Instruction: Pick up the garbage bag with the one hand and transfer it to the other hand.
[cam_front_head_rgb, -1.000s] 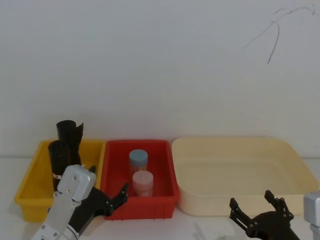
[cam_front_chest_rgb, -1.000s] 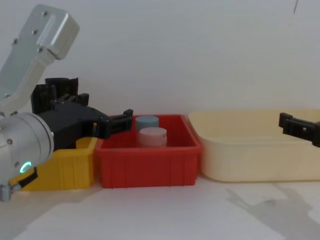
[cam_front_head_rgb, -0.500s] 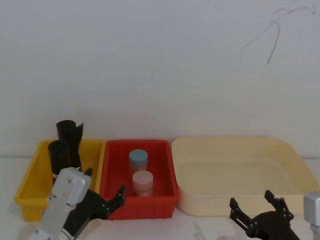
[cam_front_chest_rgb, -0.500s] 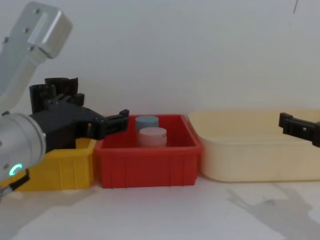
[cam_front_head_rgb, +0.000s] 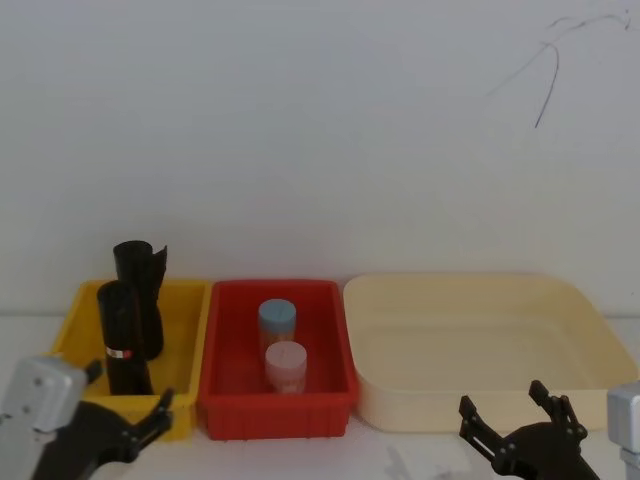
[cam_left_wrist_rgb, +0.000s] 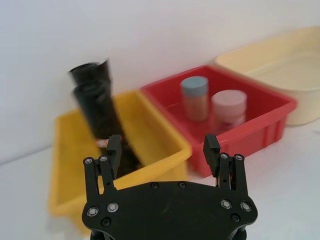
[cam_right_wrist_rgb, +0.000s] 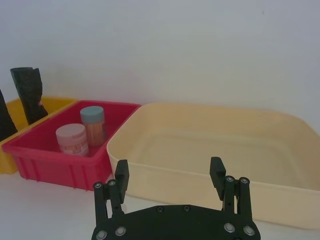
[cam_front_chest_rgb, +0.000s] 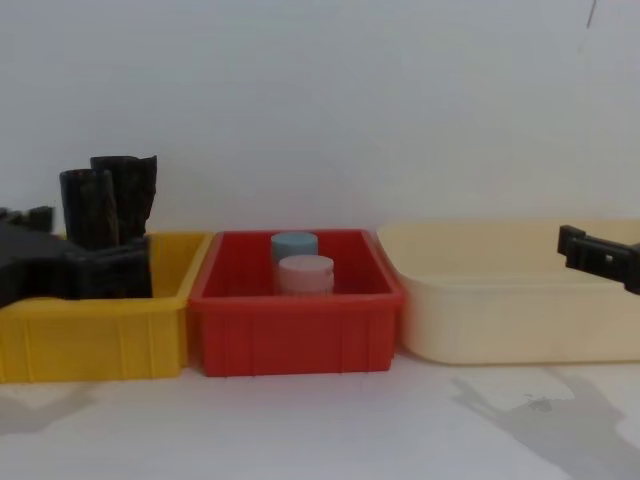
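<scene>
The garbage bag (cam_front_head_rgb: 119, 338) stands upright in the yellow bin (cam_front_head_rgb: 62, 352), a black roll with a red-and-white sticker low on its side; it also shows as the garbage bag (cam_left_wrist_rgb: 101, 118) and the garbage bag (cam_front_chest_rgb: 88, 208). My left gripper (cam_front_head_rgb: 126, 393) hovers open just in front of the bin's near wall, with nothing between its fingers; the left gripper (cam_left_wrist_rgb: 162, 146) faces the bag. My right gripper (cam_front_head_rgb: 501, 400) is open low in front of the cream tub, and the right gripper (cam_right_wrist_rgb: 169, 167) holds nothing.
A second black roll (cam_front_head_rgb: 141, 285) with a flared ragged top stands behind the bag. The red bin (cam_front_head_rgb: 226, 385) holds a blue-capped jar (cam_front_head_rgb: 277, 322) and a pink jar (cam_front_head_rgb: 286, 365). A large cream tub (cam_front_head_rgb: 480, 340) sits at the right.
My left arm has pulled back and to the left, from in front of the red bin to in front of the yellow bin, uncovering the garbage bag. The right arm has not moved.
</scene>
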